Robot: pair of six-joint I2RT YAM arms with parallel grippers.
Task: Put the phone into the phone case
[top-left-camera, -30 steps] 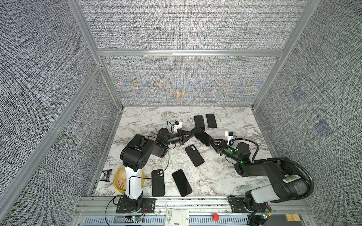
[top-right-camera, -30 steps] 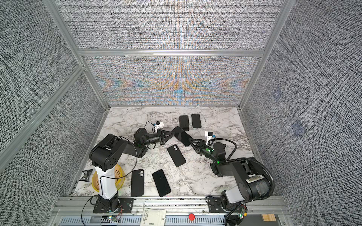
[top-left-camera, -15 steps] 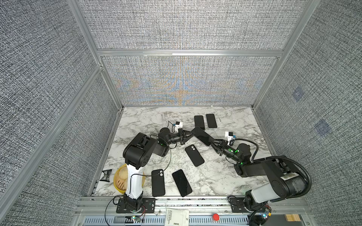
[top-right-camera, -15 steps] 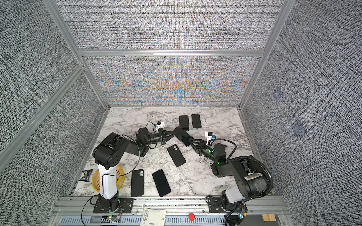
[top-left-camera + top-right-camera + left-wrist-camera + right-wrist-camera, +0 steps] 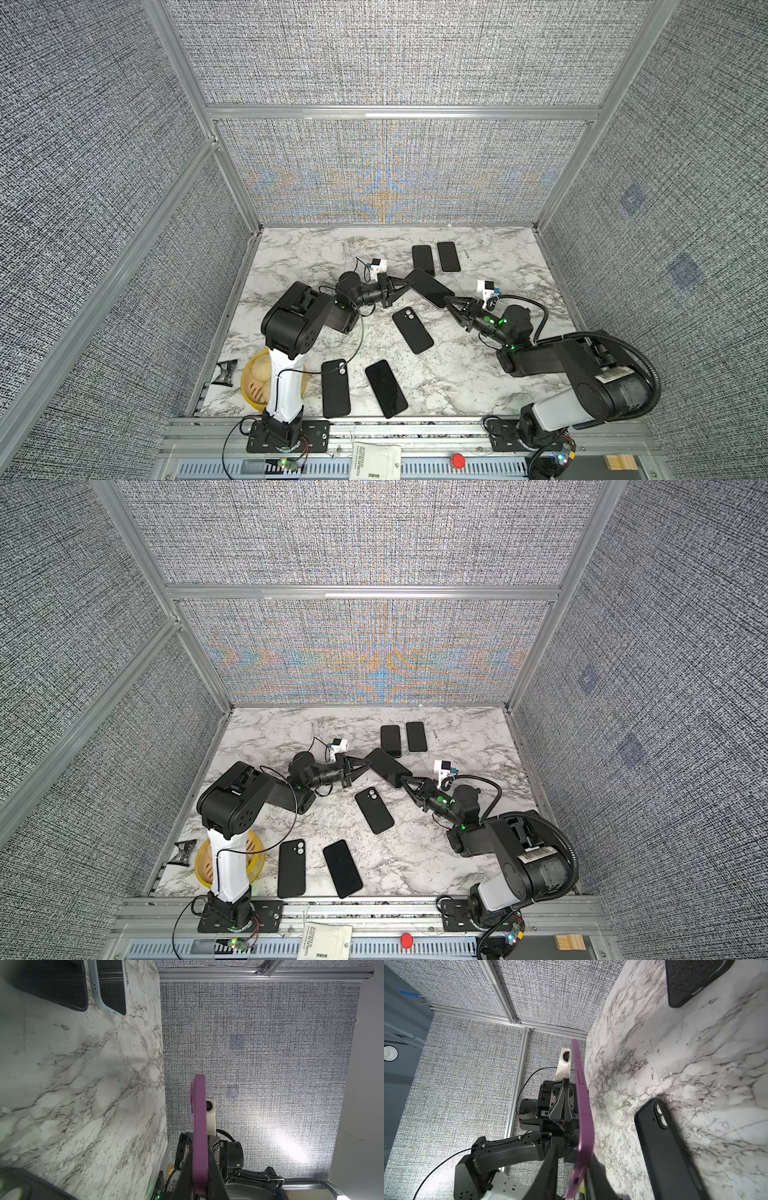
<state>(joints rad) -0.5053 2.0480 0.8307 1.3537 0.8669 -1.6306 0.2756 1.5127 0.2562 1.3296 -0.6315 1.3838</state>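
A purple phone case hangs above the table's middle between my two grippers. From above, in both top views, its face is dark and glossy like a phone's screen. My left gripper is shut on one end of it. My right gripper straddles the opposite corner, which looks bent. One finger touches the case there, and a small gap shows at the other finger.
A black case lies back up under the held one. Another black case and a black phone lie near the front edge. Two more phones lie at the back. A yellow bowl sits front left.
My right gripper's jaws have narrowed round the case's corner. The left arm has shifted slightly; the held case stays in about the same place.
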